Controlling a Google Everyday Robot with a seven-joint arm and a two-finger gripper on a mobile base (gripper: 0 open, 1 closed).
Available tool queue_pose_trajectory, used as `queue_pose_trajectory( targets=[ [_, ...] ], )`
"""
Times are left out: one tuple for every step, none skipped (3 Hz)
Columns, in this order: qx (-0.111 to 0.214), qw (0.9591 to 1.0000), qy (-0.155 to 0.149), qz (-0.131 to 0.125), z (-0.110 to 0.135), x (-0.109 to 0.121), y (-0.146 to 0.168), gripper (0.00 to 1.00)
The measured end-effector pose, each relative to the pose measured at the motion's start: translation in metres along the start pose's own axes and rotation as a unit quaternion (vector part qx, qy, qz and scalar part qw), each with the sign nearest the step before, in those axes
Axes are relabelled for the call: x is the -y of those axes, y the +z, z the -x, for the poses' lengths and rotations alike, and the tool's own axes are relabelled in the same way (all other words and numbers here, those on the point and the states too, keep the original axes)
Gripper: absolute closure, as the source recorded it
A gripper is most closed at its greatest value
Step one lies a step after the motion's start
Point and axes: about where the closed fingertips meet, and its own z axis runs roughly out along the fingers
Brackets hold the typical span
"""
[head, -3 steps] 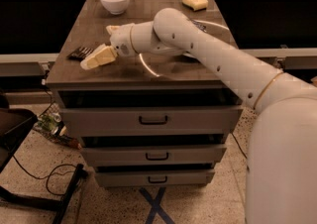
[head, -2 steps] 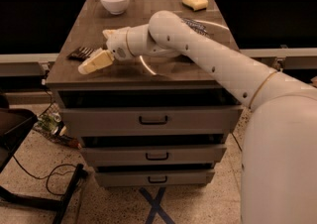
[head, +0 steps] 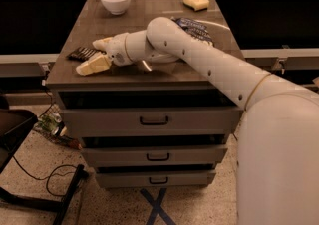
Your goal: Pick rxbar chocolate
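The rxbar chocolate [head: 81,53] is a small flat black wrapper with thin white stripes. It lies near the left edge of the brown cabinet top [head: 149,15]. My gripper [head: 94,54] sits right beside it, on its right. One cream finger [head: 92,64] lies in front of the bar and the other [head: 102,43] behind it. The fingers are spread apart and hold nothing. The right end of the bar is hidden between the fingers.
A white bowl [head: 115,1] stands at the back left of the top. A yellow sponge [head: 196,2] lies at the back right. A dark blue chip bag [head: 195,29] lies behind my arm. Drawers [head: 149,119] sit below the top.
My gripper has shifted slightly left toward the black bar. The bar itself has not moved.
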Motion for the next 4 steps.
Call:
queue_pose_trajectory(
  targets=[
    [0.0, 1.0, 0.0, 0.0, 0.0012, -0.0001, 0.0002, 0.6],
    [0.0, 1.0, 0.0, 0.001, 0.0034, -0.0001, -0.0005, 0.83],
    [0.0, 1.0, 0.0, 0.001, 0.0041, -0.0002, -0.0005, 1.0],
    [0.0, 1.0, 0.0, 0.001, 0.0046, -0.0002, -0.0006, 1.0]
  ],
)
